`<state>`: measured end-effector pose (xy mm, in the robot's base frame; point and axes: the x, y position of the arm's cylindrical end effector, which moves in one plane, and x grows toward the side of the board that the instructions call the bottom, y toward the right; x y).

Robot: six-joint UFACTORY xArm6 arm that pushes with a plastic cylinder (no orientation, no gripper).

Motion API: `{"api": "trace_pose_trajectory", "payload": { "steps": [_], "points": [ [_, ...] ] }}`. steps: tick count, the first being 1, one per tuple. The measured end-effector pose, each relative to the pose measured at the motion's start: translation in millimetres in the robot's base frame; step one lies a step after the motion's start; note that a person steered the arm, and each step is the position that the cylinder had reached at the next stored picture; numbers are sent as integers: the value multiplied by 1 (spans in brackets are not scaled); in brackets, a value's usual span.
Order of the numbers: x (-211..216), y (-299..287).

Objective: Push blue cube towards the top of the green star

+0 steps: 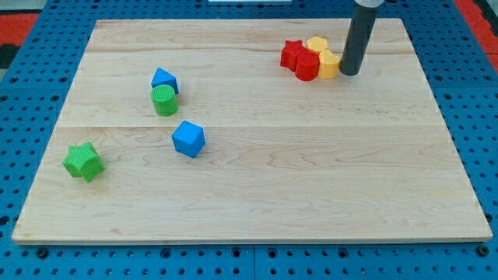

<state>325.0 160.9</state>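
pale wooden board [257,194], blue perforated surface [31,85] around

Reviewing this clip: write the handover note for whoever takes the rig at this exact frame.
My tip rests at the view's top right, beside the yellow block in the red-and-yellow cluster, far from both task blocks.
The blue cube sits left of centre; the green star lies near the board's left edge, below and to the left of the cube.
Done: nothing visible, the cube is well apart from the star.
Left: bring the tip across to the cube and push it to just above the star.
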Motion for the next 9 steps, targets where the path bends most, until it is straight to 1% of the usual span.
{"api": "trace_pose_trajectory", "payload": {
  "steps": [2,3,4,5,6,7,8,9],
  "points": [
    [0,42],
    [-3,32],
    [16,29],
    [51,8],
    [92,-28],
    [125,-104],
    [147,-185],
    [155,-255]
  ]
}}
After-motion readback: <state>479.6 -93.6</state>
